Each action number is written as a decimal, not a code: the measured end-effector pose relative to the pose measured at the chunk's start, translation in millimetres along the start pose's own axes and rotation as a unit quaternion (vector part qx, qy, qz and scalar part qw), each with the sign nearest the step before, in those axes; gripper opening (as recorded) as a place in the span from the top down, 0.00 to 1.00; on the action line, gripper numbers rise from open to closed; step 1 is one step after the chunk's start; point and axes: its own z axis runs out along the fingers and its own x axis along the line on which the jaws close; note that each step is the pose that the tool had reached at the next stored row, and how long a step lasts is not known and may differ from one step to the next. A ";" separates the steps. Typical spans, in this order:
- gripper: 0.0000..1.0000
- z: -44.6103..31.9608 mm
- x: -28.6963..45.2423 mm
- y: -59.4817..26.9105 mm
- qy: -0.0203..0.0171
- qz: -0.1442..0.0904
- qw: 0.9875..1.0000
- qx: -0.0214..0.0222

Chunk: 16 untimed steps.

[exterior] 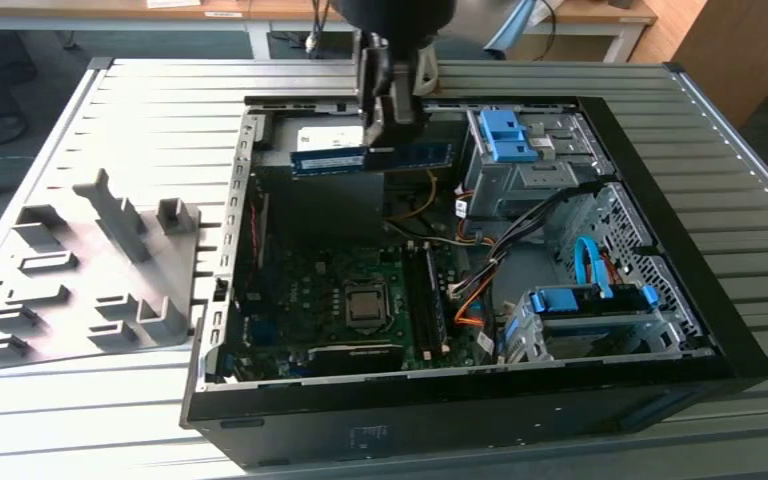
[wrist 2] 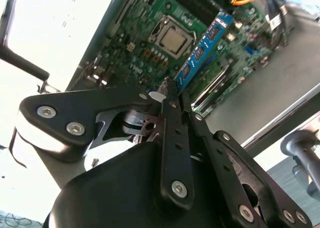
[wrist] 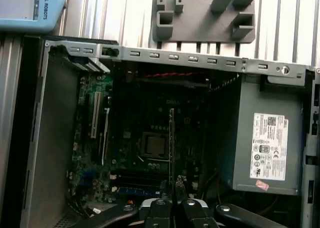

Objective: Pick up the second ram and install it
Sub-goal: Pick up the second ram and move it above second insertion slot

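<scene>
Gripper sits high over far end of open computer case, fingers pressed together on ram stick, pinching it by top edge, approx mid-length, slightly toward the exterior view's right. Stick hangs on edge w/ long side level, running left-right in exterior view, flat face w/ black chips toward that camera. It's in the air, well clear of motherboard below and not seated in any slot. In second wrist view the ram stick runs out from the fingertips above the board, blue-green w/ row of black chips, processor socket on the board beyond it. In first wrist view it shows edge-on as a thin line from the fingertips, over the board near the socket. Long memory slots lie just beside the socket on the exterior view's right; can't tell if any is filled. Power supply, grey box w/ pale label, sits inside the case at one side. Two blue drive brackets on the exterior view's right: one far, one near, cables between them. Grey slotted tray lies on slatted metal table outside the case, on the exterior view's left, well apart from gripper.
</scene>
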 end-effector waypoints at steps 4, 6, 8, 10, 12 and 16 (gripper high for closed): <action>0.86 -0.7 1.1 -14.3 0.000 0.000 1.000 0.000; 0.86 -1.0 1.6 -21.3 0.000 0.000 1.000 0.000; 0.86 -1.3 2.2 -28.6 0.000 0.000 1.000 -0.001; 0.86 -1.6 2.7 -35.8 0.000 0.000 1.000 -0.001; 0.86 -1.9 3.3 -42.9 0.000 0.000 1.000 -0.001; 0.86 -2.5 4.4 -56.9 0.000 0.000 1.000 -0.001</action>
